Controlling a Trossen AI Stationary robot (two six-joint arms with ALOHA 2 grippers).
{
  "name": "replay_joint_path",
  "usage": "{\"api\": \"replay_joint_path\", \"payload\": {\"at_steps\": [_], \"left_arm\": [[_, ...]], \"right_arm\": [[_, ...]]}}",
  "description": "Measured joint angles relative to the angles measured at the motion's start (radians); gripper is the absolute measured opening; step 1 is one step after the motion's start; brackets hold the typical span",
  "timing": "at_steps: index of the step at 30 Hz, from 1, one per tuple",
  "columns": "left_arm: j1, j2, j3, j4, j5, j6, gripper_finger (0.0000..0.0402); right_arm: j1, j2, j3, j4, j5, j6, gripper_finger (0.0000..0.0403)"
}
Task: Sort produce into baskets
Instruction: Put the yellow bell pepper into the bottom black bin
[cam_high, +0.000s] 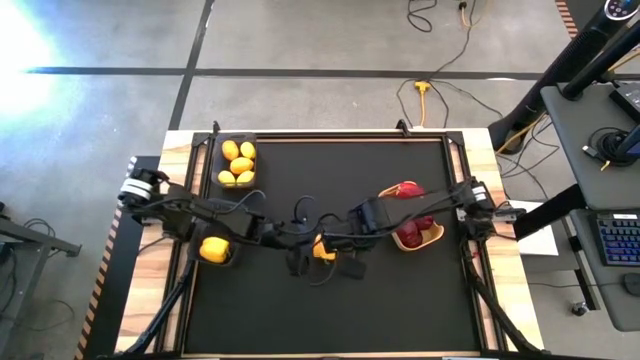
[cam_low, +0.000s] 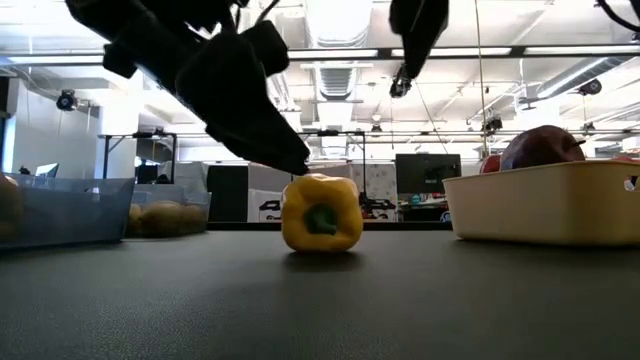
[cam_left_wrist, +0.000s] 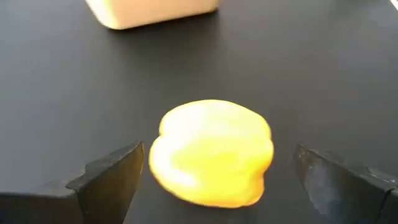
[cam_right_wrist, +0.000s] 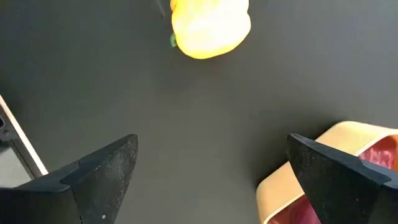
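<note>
A yellow pepper (cam_high: 322, 248) lies on its side on the black mat near the table's middle, its green stem end (cam_low: 321, 219) facing the near edge. My left gripper (cam_left_wrist: 219, 151) reaches in from the left, slanting down. It is open, with one finger on either side of the pepper (cam_left_wrist: 211, 152) and a gap to each. My right gripper (cam_right_wrist: 212, 140) hangs open and empty high above the mat, pointing down, between the pepper (cam_right_wrist: 210, 26) and the orange-tan basket (cam_right_wrist: 292, 186).
A black mesh basket (cam_high: 237, 163) at the far left holds several yellow lemons. A second mesh basket (cam_high: 215, 250) on the left holds a yellow pepper. The orange-tan basket (cam_high: 436, 238) on the right holds dark red pieces, and another red piece (cam_high: 403, 190) shows at its far end.
</note>
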Motion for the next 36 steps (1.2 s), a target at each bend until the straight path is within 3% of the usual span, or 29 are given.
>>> {"api": "replay_joint_path", "payload": {"at_steps": [11,16,21,26,36], "left_arm": [[0.028,0.194,0.165,-0.047,0.032,0.088,0.0388],[0.048,0.227,0.174,-0.103,0.025,0.079,0.0382],[0.049,0.225,0.139,-0.093,0.023,0.012,0.0351],[0.044,0.149,0.128,-0.239,0.020,-0.078,0.0333],[0.032,-0.244,0.098,-0.867,-0.149,-0.245,0.0334]], "right_arm": [[0.072,-0.012,-0.002,-0.015,0.009,0.151,0.0400],[0.100,-0.012,-0.002,-0.015,0.010,0.179,0.0400],[0.105,-0.012,-0.001,-0.023,0.010,0.165,0.0400],[0.101,-0.012,0.000,-0.043,0.012,0.098,0.0400],[0.074,-0.012,0.001,-0.024,0.060,-0.058,0.0400]]}}
